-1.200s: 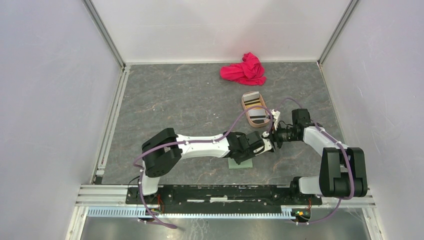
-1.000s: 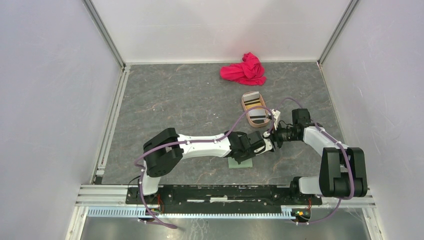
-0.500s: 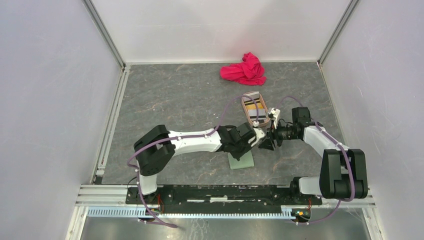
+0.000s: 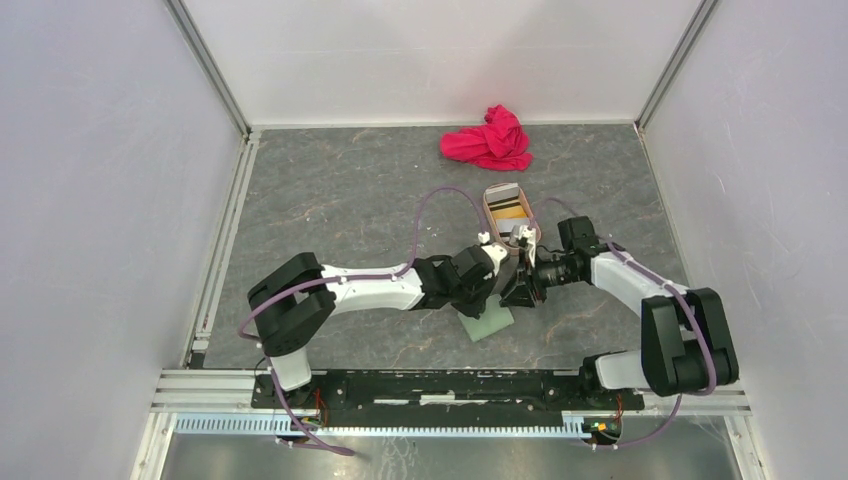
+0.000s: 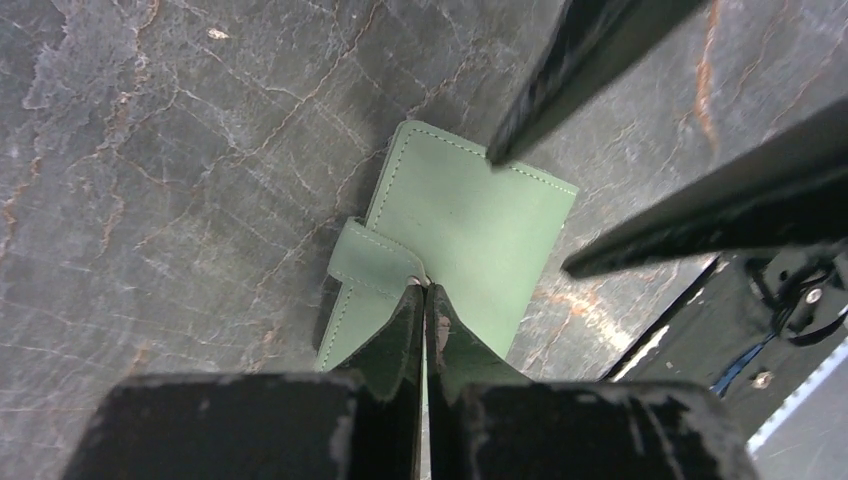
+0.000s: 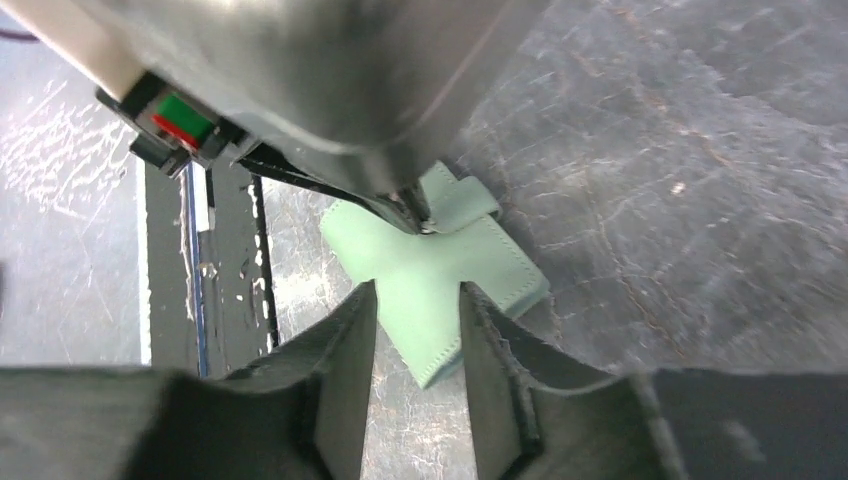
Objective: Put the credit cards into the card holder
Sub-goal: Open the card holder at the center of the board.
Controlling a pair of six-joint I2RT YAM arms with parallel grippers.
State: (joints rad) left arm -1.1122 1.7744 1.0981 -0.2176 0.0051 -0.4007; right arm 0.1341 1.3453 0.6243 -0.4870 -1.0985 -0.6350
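Note:
The sage-green card holder lies closed on the grey table, near the front. My left gripper is shut, its tips pinching the holder's snap tab; from above it hangs over the holder's far edge. My right gripper is open and empty just above the holder, a corner of which shows between its fingers. An orange-yellow credit card lies in the pinkish-tan tray. Other cards show in the tray too.
A crumpled red cloth lies at the back of the table. White walls stand on three sides. The black rail with the arm bases runs along the near edge, close to the holder.
The right gripper has moved left and nearer over the holder, and now covers part of the near half of the tray. The holder has turned slightly. The right gripper now points down at it.

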